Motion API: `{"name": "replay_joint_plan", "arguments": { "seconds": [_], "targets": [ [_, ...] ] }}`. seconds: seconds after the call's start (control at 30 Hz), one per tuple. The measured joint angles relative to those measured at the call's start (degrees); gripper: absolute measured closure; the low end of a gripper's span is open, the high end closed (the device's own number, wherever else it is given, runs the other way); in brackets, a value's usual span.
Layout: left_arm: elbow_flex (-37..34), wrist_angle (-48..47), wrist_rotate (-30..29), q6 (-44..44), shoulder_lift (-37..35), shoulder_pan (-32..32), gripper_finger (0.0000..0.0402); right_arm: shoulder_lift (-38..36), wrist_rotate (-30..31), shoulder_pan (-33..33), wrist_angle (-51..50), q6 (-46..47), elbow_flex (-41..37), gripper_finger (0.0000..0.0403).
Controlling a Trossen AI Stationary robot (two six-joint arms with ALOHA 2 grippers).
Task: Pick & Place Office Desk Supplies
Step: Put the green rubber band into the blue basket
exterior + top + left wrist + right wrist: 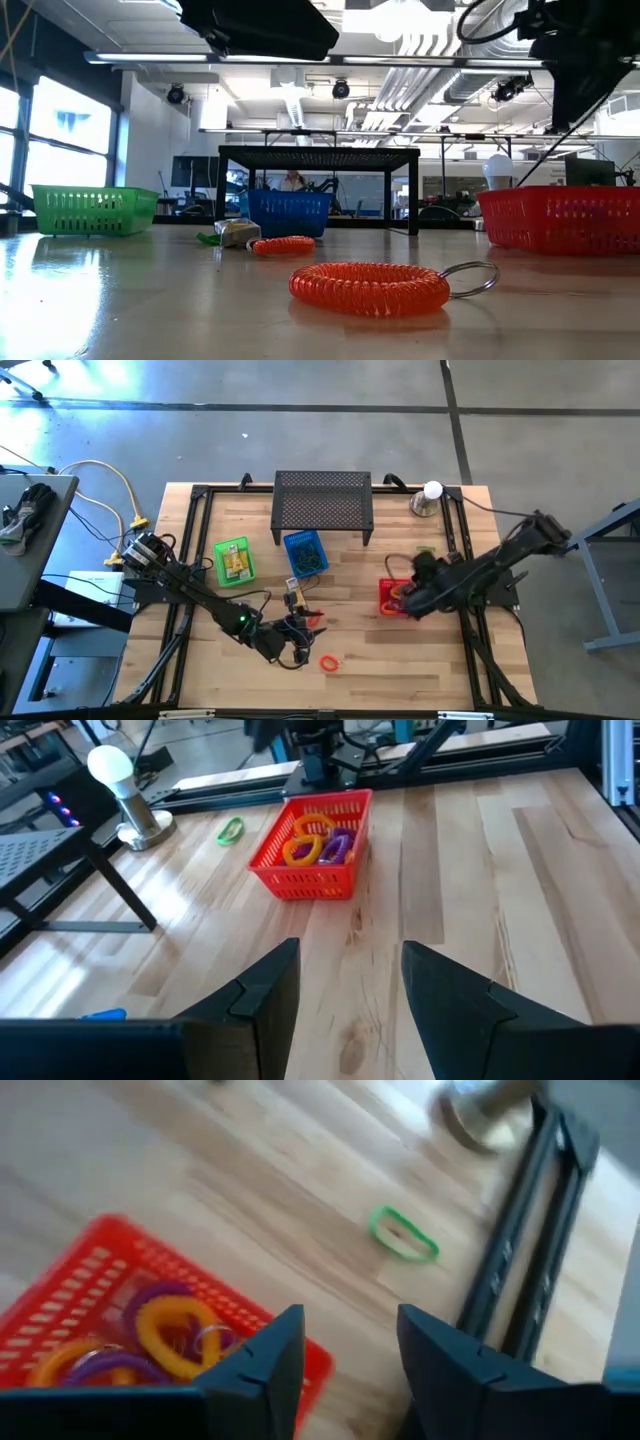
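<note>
Right now your supplies are not sorted by colour: orange, yellow and purple coil loops lie in the red basket, over which the right gripper hangs with its jaws parted and nothing between them, which reads as a drop just made; one red coil lies loose on the desk near the front, just beside the left gripper, whose jaws stand apart and bare; a green loop lies outside the baskets near the silver lamp base; the green basket and blue basket sit by the black stand; nothing blocks the red coil.
</note>
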Motion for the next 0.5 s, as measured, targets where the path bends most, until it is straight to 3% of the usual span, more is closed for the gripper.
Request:
{"name": "replay_joint_plan", "arguments": {
  "seconds": [0.3, 0.5],
  "targets": [
    [0.0, -0.9, 2.0, -0.7, 0.0, 0.0, 0.0231, -13.8, -4.1, -17.3, 4.6, -8.7, -4.7, 0.0262],
    [-0.1, -2.3, 2.2, -1.4, 0.0, 0.0, 0.0231, -16.2, -5.9, -27.6, 16.3, -13.8, -11.1, 0.0265]
  ]
}}
